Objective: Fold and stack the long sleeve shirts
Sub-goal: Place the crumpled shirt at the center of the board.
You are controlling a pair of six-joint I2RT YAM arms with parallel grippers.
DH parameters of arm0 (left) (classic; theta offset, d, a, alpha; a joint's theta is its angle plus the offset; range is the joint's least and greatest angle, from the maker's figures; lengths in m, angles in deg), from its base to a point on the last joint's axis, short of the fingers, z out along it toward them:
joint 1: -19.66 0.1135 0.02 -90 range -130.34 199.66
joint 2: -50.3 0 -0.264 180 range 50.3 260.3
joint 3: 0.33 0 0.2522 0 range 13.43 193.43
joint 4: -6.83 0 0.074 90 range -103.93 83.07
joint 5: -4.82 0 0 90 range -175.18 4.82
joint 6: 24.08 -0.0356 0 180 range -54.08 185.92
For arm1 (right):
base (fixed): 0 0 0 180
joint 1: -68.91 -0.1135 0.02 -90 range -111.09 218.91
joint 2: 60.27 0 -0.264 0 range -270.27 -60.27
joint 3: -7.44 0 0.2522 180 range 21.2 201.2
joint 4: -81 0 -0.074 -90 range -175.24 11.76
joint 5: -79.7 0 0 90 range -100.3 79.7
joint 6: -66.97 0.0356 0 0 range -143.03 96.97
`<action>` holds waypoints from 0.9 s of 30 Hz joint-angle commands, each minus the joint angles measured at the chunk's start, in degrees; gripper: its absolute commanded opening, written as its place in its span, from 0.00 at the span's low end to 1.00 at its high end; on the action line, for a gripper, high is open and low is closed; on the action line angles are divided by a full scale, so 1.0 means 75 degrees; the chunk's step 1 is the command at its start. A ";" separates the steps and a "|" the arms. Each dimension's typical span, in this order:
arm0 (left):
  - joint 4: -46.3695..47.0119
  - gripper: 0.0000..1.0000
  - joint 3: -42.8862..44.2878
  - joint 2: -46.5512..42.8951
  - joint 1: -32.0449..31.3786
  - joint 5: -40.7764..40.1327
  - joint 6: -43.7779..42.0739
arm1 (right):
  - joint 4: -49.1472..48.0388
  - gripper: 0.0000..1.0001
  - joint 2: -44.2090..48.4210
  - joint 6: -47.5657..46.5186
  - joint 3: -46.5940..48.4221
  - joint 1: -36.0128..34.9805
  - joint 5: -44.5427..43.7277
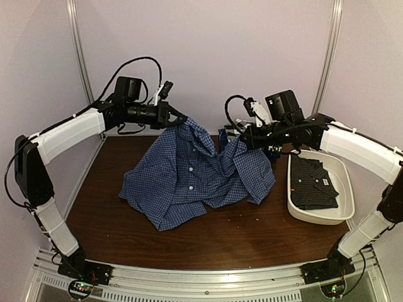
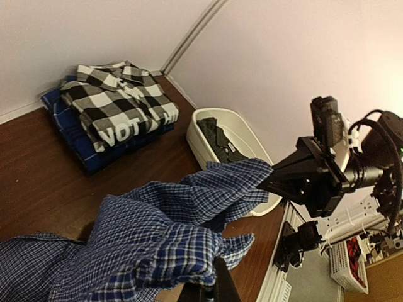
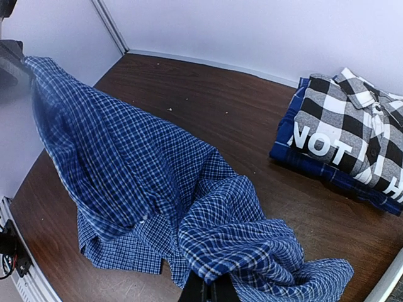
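Observation:
A blue-and-white fine-check shirt lies partly spread on the brown table, its two upper ends lifted. My left gripper is shut on its left end, and the cloth bunches at the jaws in the left wrist view. My right gripper is shut on the right end, also seen in the right wrist view. A folded black-and-white large-check shirt lies on a folded dark blue one at the back of the table. White letters "NOT" show on the stack's front. The stack also shows in the left wrist view.
A white plastic tub stands at the right of the table with a dark folded garment in it. It also shows in the left wrist view. Walls close the back and sides. The metal rail runs along the near edge.

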 commanded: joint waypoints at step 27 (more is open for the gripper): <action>-0.1637 0.46 -0.6447 -0.4529 -0.1621 -0.3951 0.2209 | 0.0455 0.00 -0.1016 0.0010 -0.0109 -0.0960 -0.1048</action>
